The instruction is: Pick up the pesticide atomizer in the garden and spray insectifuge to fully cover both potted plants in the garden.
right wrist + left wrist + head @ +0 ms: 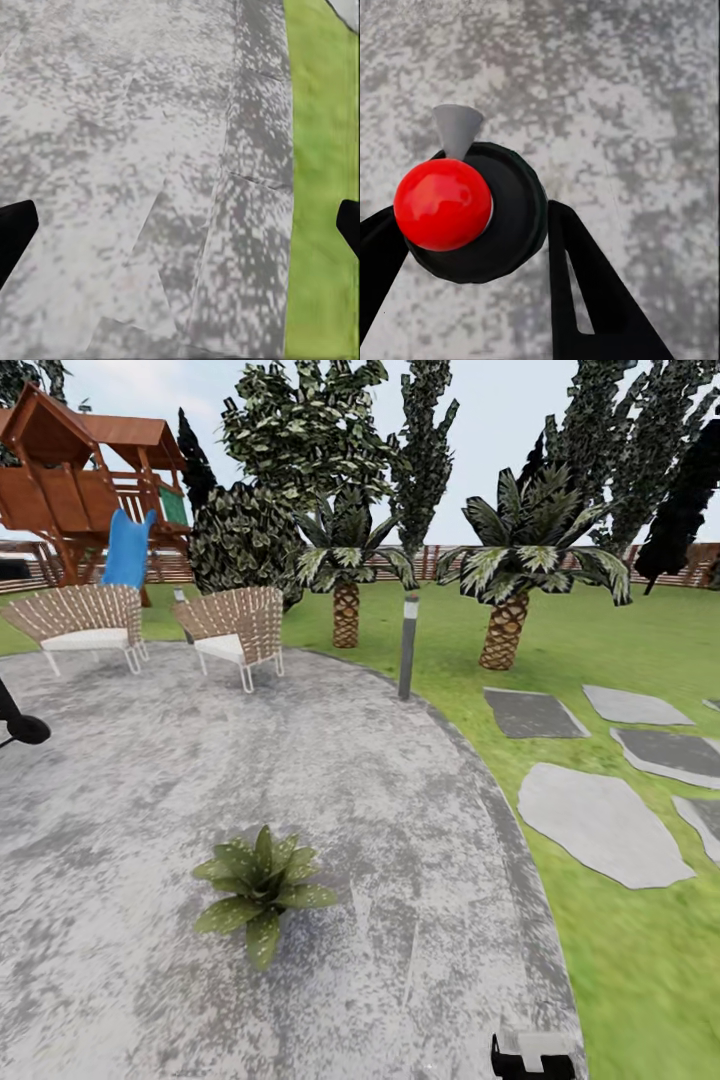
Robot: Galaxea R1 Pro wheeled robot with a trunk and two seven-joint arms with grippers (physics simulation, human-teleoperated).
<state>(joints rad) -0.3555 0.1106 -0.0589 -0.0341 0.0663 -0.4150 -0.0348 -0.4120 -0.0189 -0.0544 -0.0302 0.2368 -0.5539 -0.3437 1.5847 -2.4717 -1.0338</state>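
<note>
Gripping pesticide atomizer point(472, 217) in left tool point(472, 247); right tool point(180, 225) hanging open over patio point(112, 150); potted plant point(260, 885) sitting at 11 o'clock.

1 potted plant point(260, 888), 2 wicker chairs point(85, 622), 2 palm trees point(510, 580), 1 lamp post point(407, 647), 1 playhouse point(85, 480)

Ahead of me two wicker chairs point(85, 622) point(238, 628) stand side by side at the paving's far edge. Behind them rises a wooden play tower point(85, 485) with a blue slide point(128, 550). A slim lamp post point(407, 645) stands at the paving's rim. Two palm trees point(345, 575) point(520, 565) grow on the grass, with tall dark trees point(310, 430) behind them.
</note>
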